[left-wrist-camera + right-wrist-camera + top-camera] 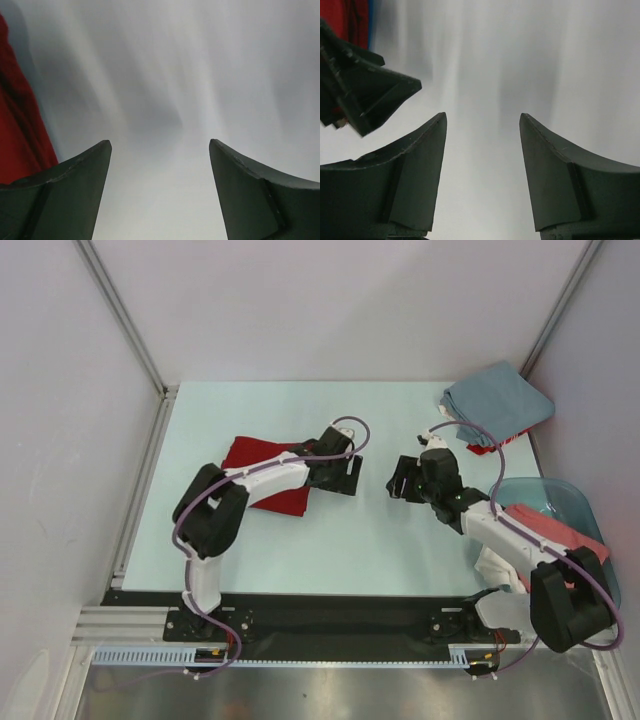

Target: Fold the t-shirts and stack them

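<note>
Crimson t-shirt point(262, 472) lies flat on the left half of the pale table point(300, 550), with the left arm crossing over its right part; the left wrist view shows this shirt as a red strip along the left edge. The left gripper point(350, 476) is off the shirt's right edge, over bare table near the middle, and in its own camera the left gripper point(160, 142) stands released, jaws wide apart with only blurred table between them. The right gripper point(397, 483) faces it from the right, near but not touching; its own view shows it point(482, 115) likewise released, nothing between the jaws, and the other gripper's dark fingers at the upper left. A folded grey-blue t-shirt point(498, 402) rests at the far right corner of the table, with a sliver of red cloth point(483, 448) showing at its near edge. On the right side a clear blue basket point(575, 490) holds a salmon-pink t-shirt point(555, 528), and some white cloth point(495, 565) lies just left of it.
</note>
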